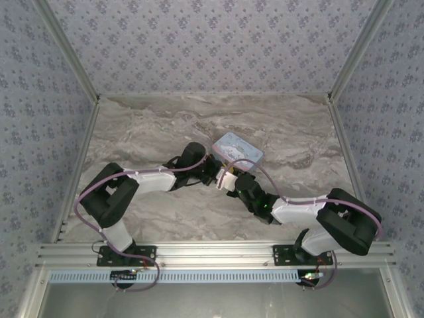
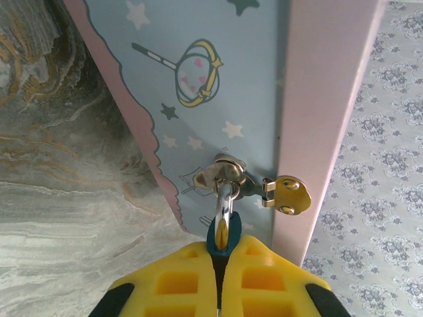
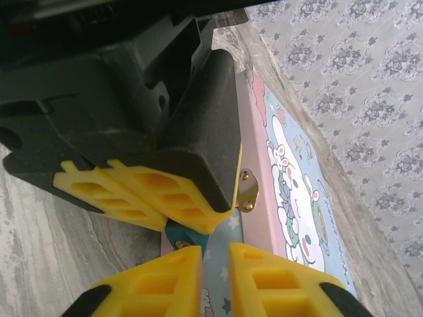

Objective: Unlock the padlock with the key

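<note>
The left gripper point(image 2: 221, 254) is clamping its yellow fingers on the blue body of the tiny silvery-grey and blue padlock point(image 2: 223, 224). The padlock is hanging by its shackle from the silvery clasp point(image 2: 228, 170) on the side of the pale blue rectangular cartoon tin point(image 2: 198, 99), which is lying near the middle of the worktop. The right gripper point(image 3: 215, 257) is hovering just beside the padlock, on its near right. Its yellow fingers are standing slightly apart, and I cannot tell whether a key is sitting between them.

The step in hand is probably closing the right fingers on the key at the padlock. To go well, the left gripper should be bracing the padlock body while the right fingers are closing gently on the key, without tugging on the clasp.

The marbled grey-and-beige worktop point(image 1: 146, 126) is looking smooth, so the tin may slide under a push. Blue-grey floral wallpaper point(image 1: 199, 40) is covering the walls on the left, right and far sides.
</note>
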`<state>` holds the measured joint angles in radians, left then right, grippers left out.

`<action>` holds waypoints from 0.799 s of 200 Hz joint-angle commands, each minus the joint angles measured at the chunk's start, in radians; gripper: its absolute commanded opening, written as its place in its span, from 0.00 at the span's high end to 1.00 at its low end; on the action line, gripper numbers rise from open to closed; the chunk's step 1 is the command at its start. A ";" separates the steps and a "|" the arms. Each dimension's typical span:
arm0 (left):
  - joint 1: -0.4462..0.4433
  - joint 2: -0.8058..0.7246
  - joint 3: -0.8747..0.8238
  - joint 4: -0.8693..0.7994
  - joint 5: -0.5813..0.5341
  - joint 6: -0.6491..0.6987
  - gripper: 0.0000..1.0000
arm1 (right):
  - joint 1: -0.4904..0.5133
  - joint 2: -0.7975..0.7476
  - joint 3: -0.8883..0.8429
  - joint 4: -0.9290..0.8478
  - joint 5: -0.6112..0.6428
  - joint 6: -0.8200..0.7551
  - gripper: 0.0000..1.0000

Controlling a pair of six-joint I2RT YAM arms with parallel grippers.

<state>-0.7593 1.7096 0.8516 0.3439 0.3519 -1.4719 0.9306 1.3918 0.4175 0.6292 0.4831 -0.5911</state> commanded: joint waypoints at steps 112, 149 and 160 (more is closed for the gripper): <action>-0.009 -0.043 0.002 0.040 0.003 -0.012 0.98 | -0.053 -0.075 0.009 -0.083 -0.022 0.096 1.00; -0.009 -0.043 0.007 0.040 0.001 -0.011 0.99 | -0.088 -0.127 0.022 -0.159 -0.094 0.152 1.00; -0.009 -0.045 0.006 0.040 -0.001 -0.011 0.99 | -0.088 -0.131 0.016 -0.155 -0.089 0.143 1.00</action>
<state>-0.7612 1.7088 0.8516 0.3443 0.3519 -1.4761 0.8482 1.2819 0.4179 0.5232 0.4278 -0.4850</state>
